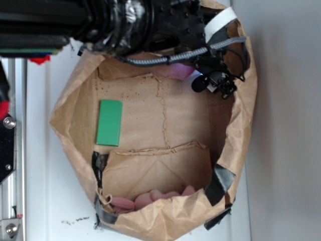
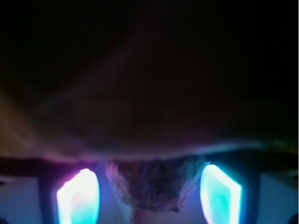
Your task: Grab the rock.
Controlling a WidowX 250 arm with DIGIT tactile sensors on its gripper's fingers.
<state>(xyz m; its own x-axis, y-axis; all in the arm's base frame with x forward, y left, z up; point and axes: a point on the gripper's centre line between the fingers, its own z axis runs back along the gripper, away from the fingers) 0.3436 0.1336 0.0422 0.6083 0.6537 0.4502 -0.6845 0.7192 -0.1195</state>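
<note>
as the wrist view is dark, only part is clear.
rock (image 2: 156, 186): rough speckled lump, between the two glowing fingers (image 2: 78, 198), straight ahead.
gripper (image 2: 149, 198): spread wide, not touching the rock, nothing grasped.
place: far corner of the paper bag (image 1: 241, 130), the rock hidden under the arm there.
green block (image 1: 109, 122): well apart, flat on the bag floor.
pink lumps (image 1: 150, 200): opposite edge, no obstacle.

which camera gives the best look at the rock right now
The wrist view. The rock sits low in the middle of that picture, speckled and rough, between the two glowing fingers of the claw. In the exterior view the rock can't be seen at all; the arm hangs over that corner of the paper bag.
</note>
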